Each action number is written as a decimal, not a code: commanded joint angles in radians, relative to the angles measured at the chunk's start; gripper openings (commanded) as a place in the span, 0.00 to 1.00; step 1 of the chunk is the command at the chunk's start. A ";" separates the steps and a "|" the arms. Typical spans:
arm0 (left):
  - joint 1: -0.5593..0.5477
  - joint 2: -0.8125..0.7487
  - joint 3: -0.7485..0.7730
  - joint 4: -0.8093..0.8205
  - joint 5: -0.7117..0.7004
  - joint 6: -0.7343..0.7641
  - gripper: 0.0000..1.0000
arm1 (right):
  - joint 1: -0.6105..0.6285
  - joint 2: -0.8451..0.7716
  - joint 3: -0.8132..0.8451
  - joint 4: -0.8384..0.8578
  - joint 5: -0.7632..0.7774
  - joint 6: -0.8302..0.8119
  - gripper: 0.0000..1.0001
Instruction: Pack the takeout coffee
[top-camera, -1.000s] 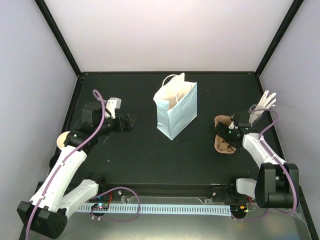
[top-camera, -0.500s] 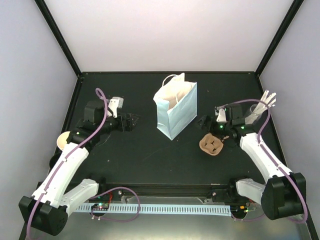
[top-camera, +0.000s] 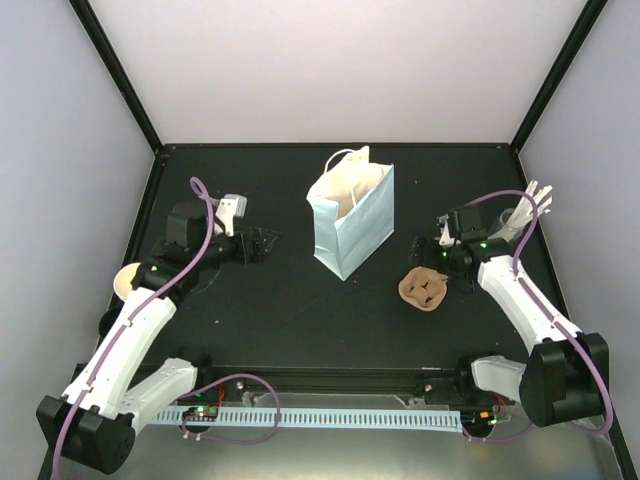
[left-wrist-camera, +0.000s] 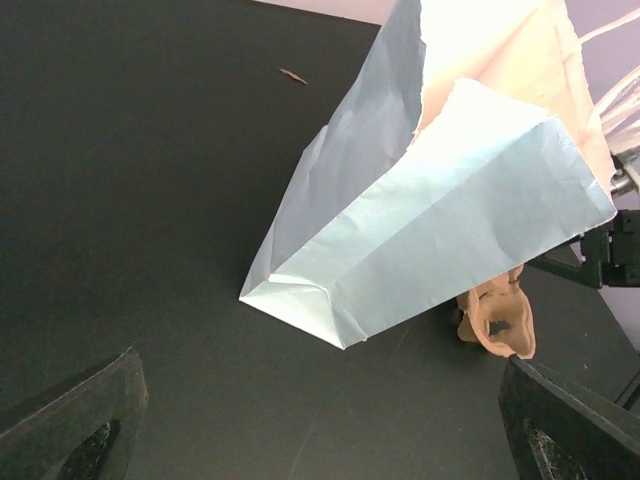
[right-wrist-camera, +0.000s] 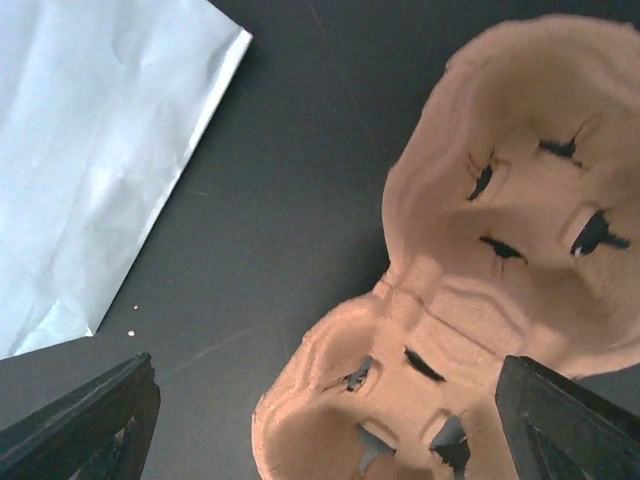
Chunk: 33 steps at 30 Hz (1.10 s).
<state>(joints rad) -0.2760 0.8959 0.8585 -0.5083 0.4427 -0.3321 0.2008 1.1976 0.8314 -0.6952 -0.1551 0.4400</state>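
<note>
So the right gripper (top-camera: 428, 255) is spread wide with nothing in it, sitting right of centre in the top view. Its wrist cam looks down between the two black fingertips (right-wrist-camera: 85, 420) at the brown moulded-pulp two-cup carrier (right-wrist-camera: 500, 240), which fills the right half of that frame. The far-right fingertip overlaps the carrier's edge in the picture, but I honestly can't tell if it's touching. From above, the carrier lies flat on the black table (top-camera: 300, 320) with its holes facing up, just below and a bit left of that gripper. The left gripper (top-camera: 264, 245) is over on the left-centre of the top view, also fully open and holding nothing, pointed toward the middle. Its wrist cam shows the light-blue paper bag with white handles (top-camera: 352, 225) filling the centre and upper right of the frame, with the carrier peeking out past the bag's lower right corner. The bag stands upright with its mouth open in the middle of the table, between the two grippers and apart from both. A clear glass of white sticks (top-camera: 522, 214) sits at the right edge, just behind the right arm. A pale cream round shape (top-camera: 126, 279) peeks out from behind the left arm at the left edge, and I can't tell what it is.
</note>
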 joint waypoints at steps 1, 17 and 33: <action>0.004 -0.021 -0.001 -0.007 0.025 0.008 0.99 | 0.004 -0.027 -0.063 0.046 -0.063 0.037 0.93; 0.004 -0.010 -0.022 0.021 0.051 -0.015 0.99 | 0.184 -0.045 -0.158 0.028 0.123 0.193 0.01; 0.004 -0.008 -0.019 0.016 0.036 -0.007 0.99 | 0.336 0.175 -0.114 0.185 0.096 0.233 0.02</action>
<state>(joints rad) -0.2760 0.8902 0.8330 -0.5076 0.4740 -0.3408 0.4767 1.3258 0.6785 -0.6117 -0.0055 0.6502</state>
